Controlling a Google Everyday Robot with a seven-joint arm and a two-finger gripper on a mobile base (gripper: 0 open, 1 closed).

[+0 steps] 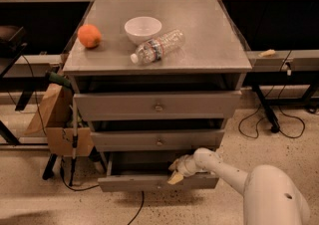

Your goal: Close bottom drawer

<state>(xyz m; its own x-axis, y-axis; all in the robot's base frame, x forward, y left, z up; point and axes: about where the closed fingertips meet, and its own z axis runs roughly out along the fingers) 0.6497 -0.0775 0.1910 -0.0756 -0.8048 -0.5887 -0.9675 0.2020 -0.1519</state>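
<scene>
place: we read this as a lab or workshop | evidence: grey metal cabinet [199, 50] on a speckled hard floor [30, 194] | long benches [299, 60] behind it | loose cables [286, 119] trailing to its right | tool [175, 173] at the cabinet's bottom drawer [134, 183] front

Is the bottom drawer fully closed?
No, the bottom drawer juts out past the middle drawer, with the gripper at its front edge.
</scene>
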